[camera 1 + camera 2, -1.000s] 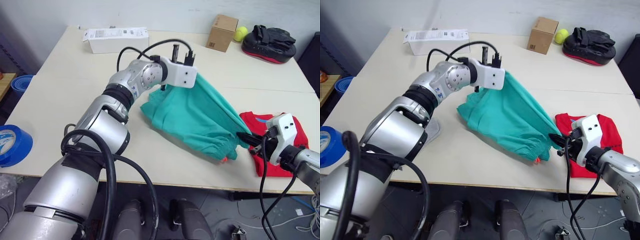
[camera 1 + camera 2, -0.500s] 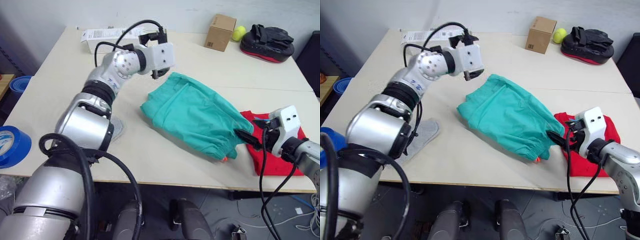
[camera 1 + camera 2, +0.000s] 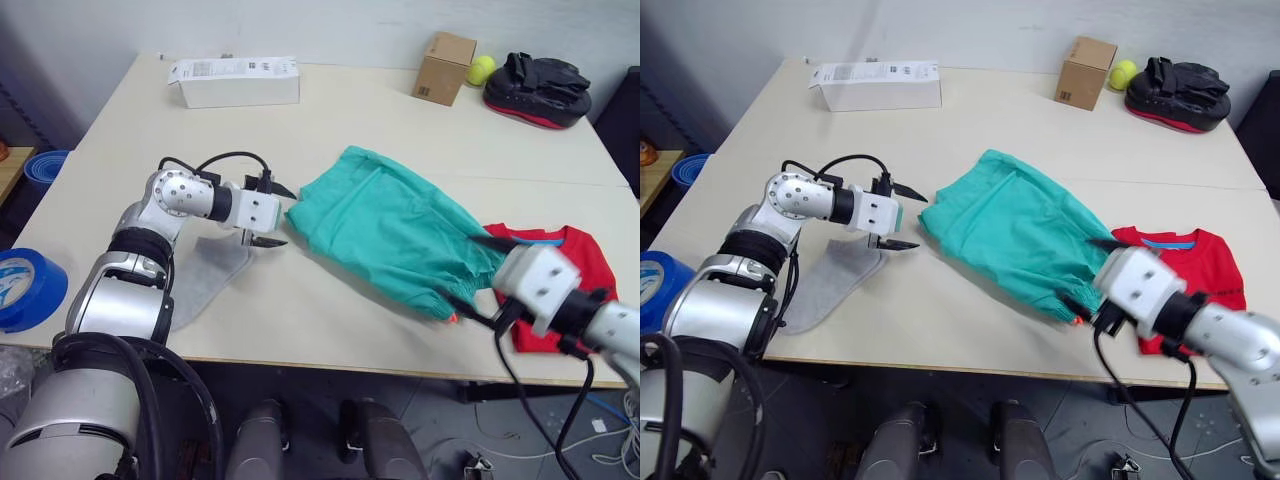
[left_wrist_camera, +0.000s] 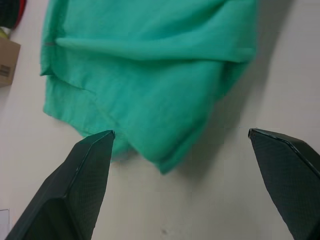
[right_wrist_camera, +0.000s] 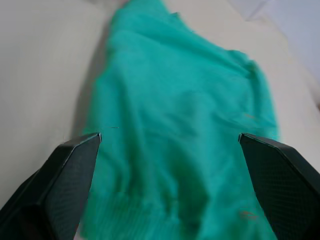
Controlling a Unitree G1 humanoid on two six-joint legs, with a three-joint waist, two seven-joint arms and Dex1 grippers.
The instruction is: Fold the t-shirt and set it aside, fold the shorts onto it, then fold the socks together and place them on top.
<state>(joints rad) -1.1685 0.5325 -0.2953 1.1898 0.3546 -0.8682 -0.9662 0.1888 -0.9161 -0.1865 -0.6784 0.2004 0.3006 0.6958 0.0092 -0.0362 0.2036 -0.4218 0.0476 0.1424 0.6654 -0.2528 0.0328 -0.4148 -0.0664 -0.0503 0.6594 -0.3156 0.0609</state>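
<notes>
Teal shorts [image 3: 400, 232] are spread on the table [image 3: 130, 150], lapping the folded red t-shirt [image 3: 560, 270]: the shorts-fold step is judged in hand. Right gripper [image 3: 1080, 300] is held wide at the waistband edge; left gripper [image 3: 270, 215] is held wide just beside the far hem, above a grey sock [image 3: 205, 285]. A regrasp of both ends is called for next. Beyond, a white box [image 3: 235, 80], cardboard box [image 3: 443, 65], ball [image 3: 481, 68] and black pad [image 3: 538, 85] are on the table.

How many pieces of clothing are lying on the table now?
3: the shorts in the middle, the t-shirt partly under their right end, and a grey sock near the left gripper. A second sock may be hidden.
</notes>
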